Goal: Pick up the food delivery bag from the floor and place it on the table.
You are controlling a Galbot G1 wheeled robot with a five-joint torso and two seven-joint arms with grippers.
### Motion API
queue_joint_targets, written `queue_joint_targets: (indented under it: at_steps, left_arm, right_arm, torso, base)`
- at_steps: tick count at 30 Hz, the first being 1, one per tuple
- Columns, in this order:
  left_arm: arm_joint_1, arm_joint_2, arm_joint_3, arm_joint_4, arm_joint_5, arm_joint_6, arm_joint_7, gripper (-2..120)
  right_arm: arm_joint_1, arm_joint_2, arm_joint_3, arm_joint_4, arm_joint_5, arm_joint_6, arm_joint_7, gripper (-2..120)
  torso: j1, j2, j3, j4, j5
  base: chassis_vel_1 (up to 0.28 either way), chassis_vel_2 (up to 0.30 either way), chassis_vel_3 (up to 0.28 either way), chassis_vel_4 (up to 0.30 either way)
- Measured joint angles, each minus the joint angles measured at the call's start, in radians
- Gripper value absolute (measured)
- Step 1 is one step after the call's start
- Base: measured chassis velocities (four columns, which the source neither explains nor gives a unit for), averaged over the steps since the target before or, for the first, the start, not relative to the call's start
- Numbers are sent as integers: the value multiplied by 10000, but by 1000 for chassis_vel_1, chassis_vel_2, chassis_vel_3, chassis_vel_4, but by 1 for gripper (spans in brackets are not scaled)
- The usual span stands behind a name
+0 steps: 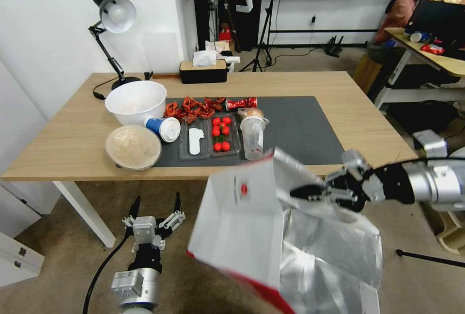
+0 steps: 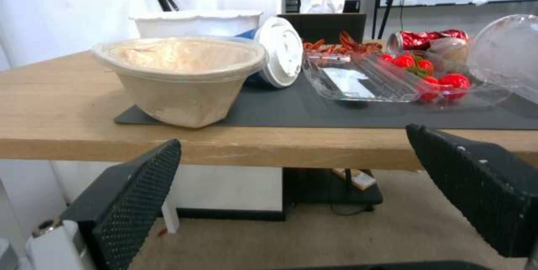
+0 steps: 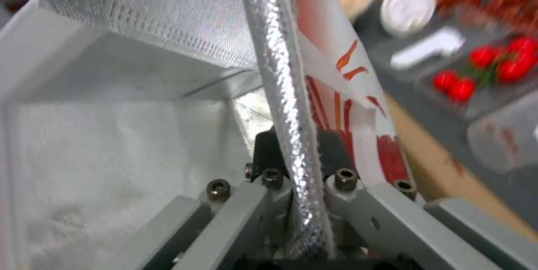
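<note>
The right gripper (image 1: 302, 191) jaws are pinched on the foil rim of the food delivery bag (image 1: 252, 227), held tilted off the floor (image 1: 72, 256), at the worktop (image 1: 339, 88) front edge, right arm reaching leftward. The left gripper (image 1: 156, 206) is held low, jaws spread.

Food delivery bag (image 1: 252, 227): lower part cut off by head view's bottom edge.
Table (image 1: 72, 139): near edge partly hidden behind bag.
Right wrist background: blurred.
</note>
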Motion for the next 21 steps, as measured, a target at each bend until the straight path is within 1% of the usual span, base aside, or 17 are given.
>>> queue_joint_targets:
  at_steps: [1,2,3,6,7,9,10,11,13,14,15,16,19,20,21]
  left_arm:
    - [-9,0,2,3,5,-7,-4,100]
    - [-9,0,2,3,5,-7,-4,100]
    - [-11,0,2,5,8,-11,-5,100]
    - [-9,5,5,7,36,-59,-22,100]
    - [-9,5,5,7,36,-59,-22,100]
    - [7,-4,13,7,67,-91,-36,100]
    - [17,-11,18,8,85,-105,-43,100]
    - [17,-11,18,8,85,-105,-43,100]
    - [22,-21,22,7,109,-115,-51,100]
    - [23,-33,28,15,127,-120,-52,100]
    - [23,-41,33,22,139,-124,-53,100]
    - [23,-41,33,22,139,-124,-53,100]
    - [46,-122,84,43,245,-153,-55,100]
    - [46,-122,84,43,245,-153,-55,100]
    - [57,-140,98,46,271,-163,-55,100]
  right_arm:
    - [-4,28,180,151,576,-27,379,0]
    - [-4,28,180,151,576,-27,379,0]
    - [-3,33,276,233,861,-38,582,0]
    - [253,34,673,733,2482,-15,2157,0]
    - [253,34,673,733,2482,-15,2157,0]
    - [655,17,668,1009,3448,128,3293,0]
    - [929,-5,627,1220,4119,247,4086,0]
    - [929,-5,627,1220,4119,247,4086,0]
    - [1414,-48,553,1574,5185,431,5609,0]
    - [1803,-69,469,1791,5815,549,6707,0]
    - [2068,-69,401,1883,6194,628,7351,0]
    - [2068,-69,401,1883,6194,628,7351,0]
    - [2980,29,186,1917,7370,914,9392,0]
    - [2980,29,186,1917,7370,914,9392,0]
    - [3101,55,161,1834,7571,991,9726,0]
  torso:
    - [-1,-2,-1,1,0]
    - [-1,-2,-1,1,0]
    - [0,-2,-2,1,-1]
    - [-4,-5,-5,0,-2]
    - [-4,-5,-5,0,-2]
    - [-4,-9,-5,1,-1]
    - [-4,-10,-6,1,-1]
    - [-4,-10,-6,1,-1]
    - [-5,-11,-7,1,-1]
    - [-6,-11,-8,1,-4]
    - [-7,-11,-8,1,-3]
    - [-7,-11,-8,1,-3]
    - [-7,-14,-9,1,0]
    - [-7,-14,-9,1,0]
    - [-8,-15,-9,1,0]
  base:
    - [0,0,0,0]
    - [0,0,0,0]
    - [0,0,0,0]
    - [0,0,0,0]
    - [0,0,0,0]
    - [0,0,0,0]
    - [0,0,0,0]
    - [0,0,0,0]
    - [0,0,0,0]
    - [0,0,0,0]
    - [0,0,0,0]
    - [0,0,0,0]
    - [0,0,0,0]
    - [0,0,0,0]
    - [0,0,0,0]
